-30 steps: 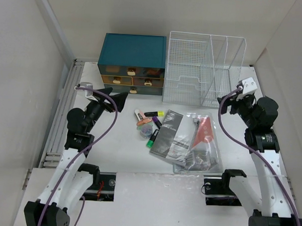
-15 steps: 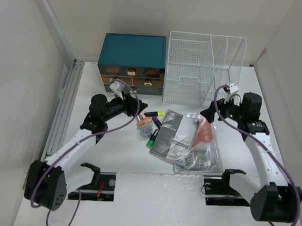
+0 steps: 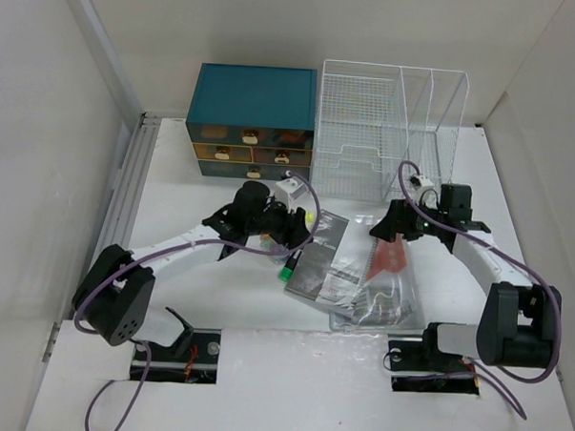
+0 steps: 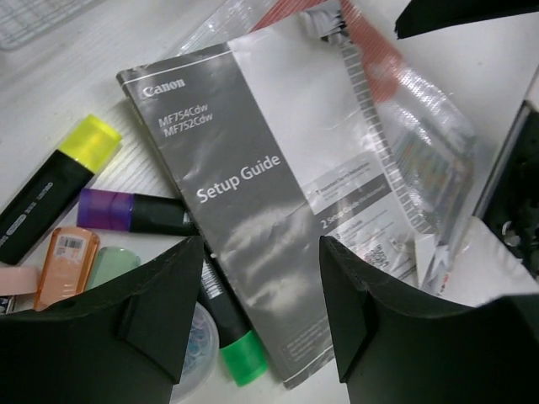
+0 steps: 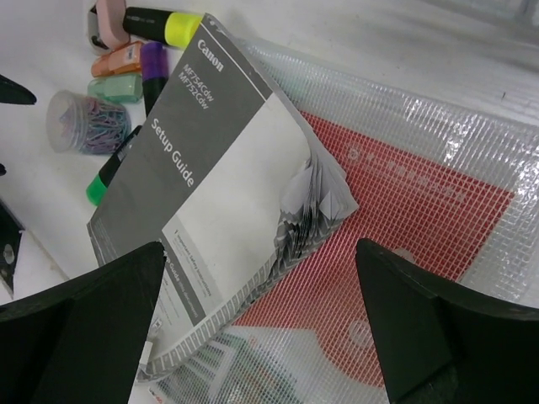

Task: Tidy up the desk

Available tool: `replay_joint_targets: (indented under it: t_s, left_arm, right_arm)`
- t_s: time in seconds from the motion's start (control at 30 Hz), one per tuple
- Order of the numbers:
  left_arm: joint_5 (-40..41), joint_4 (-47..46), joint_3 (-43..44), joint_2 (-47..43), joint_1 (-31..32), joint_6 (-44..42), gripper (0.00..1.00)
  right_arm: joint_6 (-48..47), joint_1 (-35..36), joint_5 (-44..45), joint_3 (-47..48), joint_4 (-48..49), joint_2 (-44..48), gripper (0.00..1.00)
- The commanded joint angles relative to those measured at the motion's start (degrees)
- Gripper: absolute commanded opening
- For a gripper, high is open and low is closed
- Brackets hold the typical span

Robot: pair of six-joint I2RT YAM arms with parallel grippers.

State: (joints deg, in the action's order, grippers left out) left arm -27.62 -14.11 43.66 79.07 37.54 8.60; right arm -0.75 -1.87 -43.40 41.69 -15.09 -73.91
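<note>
Top external shows us the desk (image 3: 164, 201), a wide white matte top that fills the floor of a white-walled booth, with the teal drawer box (image 3: 253, 95) and the wire file rack (image 3: 387, 124) side by side at its far edge and the loose clutter gathered near the middle. We judge the desk itself to be stiff and fixed, nothing for us to take hold of; its matte face should give things a little grip, so flat items will not skate far but will be hard to get a finger under. The left gripper (image 4: 258, 252) hangs with its jaws part open, holding nothing, above the edge of the Setup Guide booklet (image 4: 253, 168) and the green-capped highlighter (image 4: 232, 332) just beside it; the right gripper (image 5: 257, 252) is wide open and likewise empty, over the booklet's bent corner where it overlaps the clear mesh pouch (image 5: 404, 202). We take the booklet for light and floppy, best pinched at that lifted, dog-eared corner; the pouch looks slick and limp, so an edge is the place. The yellow-capped highlighter (image 4: 59, 177) and the purple-capped highlighter (image 4: 126, 210) are hard and round, likely to roll, and we would close across the barrel. The tub of paper clips (image 5: 80, 122) sits near them. Both grippers are over the same small pile, so we judge room to be tight there, and the walls (image 3: 44, 119) stand close on the left and right
</note>
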Motion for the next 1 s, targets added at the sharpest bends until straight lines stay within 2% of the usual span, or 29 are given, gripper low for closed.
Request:
replay_joint_targets:
  t_s: [0.0,0.3,0.63,0.97]
  left_arm:
    - [3.4,0.0,2.7,0.7,0.5,-3.6,0.54]
    - [1.5,-1.4,5.4,9.1,0.5,-4.6,0.53]
    - [-0.3,-0.3,8.4,14.1,0.5,-5.7,0.5]
    - [0.9,2.0,9.4,18.7,1.6,-7.3,0.47]
  right_arm:
    - [2.6,-0.3,-0.9,-1.2,4.8,-1.2,1.0]
    - [5.0,0.2,2.5,-1.7,7.3,-7.3,0.99]
    - [5.6,4.6,0.3,-0.1,9.6,-15.1,0.96]
    - [6.2,8.5,-1.4,0.4,11.2,-16.3,0.96]
